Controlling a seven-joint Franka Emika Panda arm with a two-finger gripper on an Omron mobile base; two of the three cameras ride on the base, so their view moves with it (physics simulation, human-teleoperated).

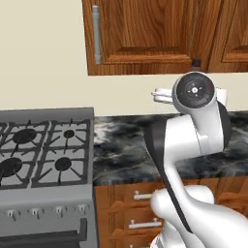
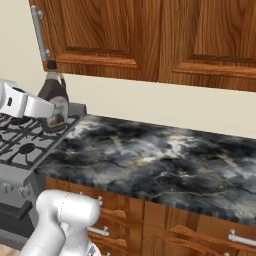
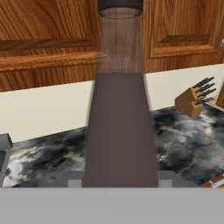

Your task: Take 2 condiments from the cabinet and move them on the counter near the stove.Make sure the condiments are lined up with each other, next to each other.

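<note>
My gripper (image 3: 120,182) is shut on the tall dark grey-brown bottle (image 3: 120,131), which stands upright between the fingers, its black cap (image 3: 120,6) at the top. In the right base view the bottle (image 2: 53,95) sits in the white hand (image 2: 22,102), held above the counter (image 2: 150,150) near the stove (image 2: 20,145). The left base view has just the bottle's cap (image 1: 196,63) peeking over the wrist. The cabinet (image 1: 145,34) doors are closed. The red ketchup bottle is out of view.
A wooden knife block (image 3: 192,100) stands on the counter to the right, by the wall. The stove's black grates (image 1: 43,150) lie left of the marble counter (image 1: 121,150). Drawers with silver handles (image 1: 143,224) are below.
</note>
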